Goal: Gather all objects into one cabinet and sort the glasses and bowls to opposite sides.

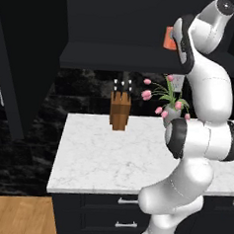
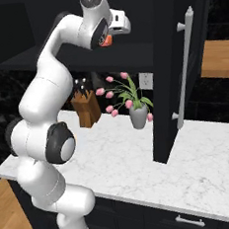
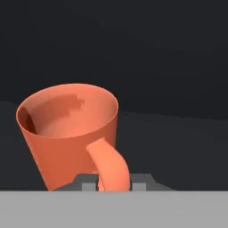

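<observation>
The orange handled mug (image 3: 71,133) sits right ahead of the gripper (image 3: 114,183), whose nearly closed jaws pinch its handle; the arm reaches high toward the cabinet (image 1: 118,57) shelf.

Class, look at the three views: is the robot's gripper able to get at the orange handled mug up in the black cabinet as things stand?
Apparently yes. The gripper is already at the orange handled mug, jaws shut on its handle, on the cabinet's shelf board. Nothing stands between them.
</observation>
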